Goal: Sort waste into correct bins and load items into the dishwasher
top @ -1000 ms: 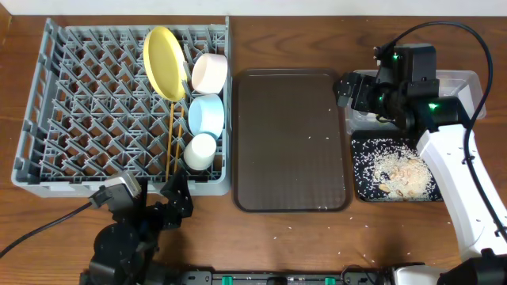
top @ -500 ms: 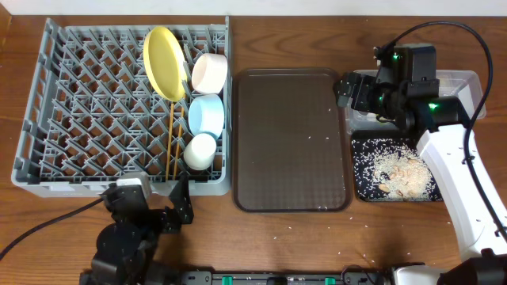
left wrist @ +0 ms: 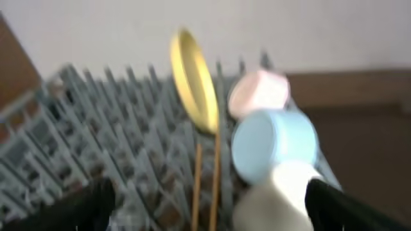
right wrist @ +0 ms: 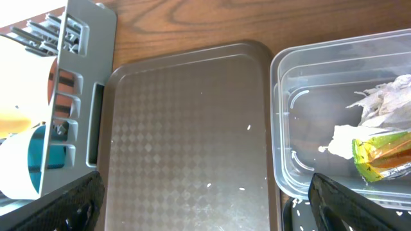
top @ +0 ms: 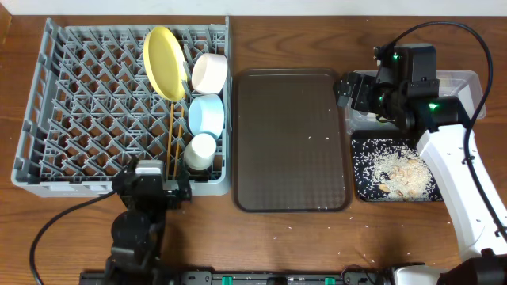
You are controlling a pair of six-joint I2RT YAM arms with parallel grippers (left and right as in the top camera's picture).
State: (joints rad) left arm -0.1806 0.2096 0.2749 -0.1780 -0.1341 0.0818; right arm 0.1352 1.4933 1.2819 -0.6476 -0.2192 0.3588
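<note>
The grey dish rack (top: pixel 79 103) holds a yellow plate (top: pixel 162 62) on edge, a white bowl (top: pixel 209 73), a light blue bowl (top: pixel 206 115), a white cup (top: pixel 200 150) and wooden chopsticks (top: pixel 171 138). My left gripper (top: pixel 152 187) is at the rack's front edge, open and empty; its blurred wrist view (left wrist: pixel 205 218) looks over the chopsticks (left wrist: pixel 207 186) and cup (left wrist: pixel 276 199). My right gripper (top: pixel 351 91) is open and empty over the left rim of the clear tub (top: pixel 455 83). The tub holds crumpled paper (right wrist: pixel 385 99) and the green-and-yellow wrapper (right wrist: pixel 379 154). The black tray (top: pixel 360 186) holds rice and beige scraps (top: pixel 400 170).
The dark brown serving tray (top: pixel 289 138) lies between the rack and the bins, with a few rice grains on it. Loose grains (top: pixel 317 229) dot the table in front of it. The right arm's white link (top: pixel 459 182) crosses above the black tray.
My left gripper has swung round and moved down to the rack's front edge, now facing the dishes. The right arm has not moved.
</note>
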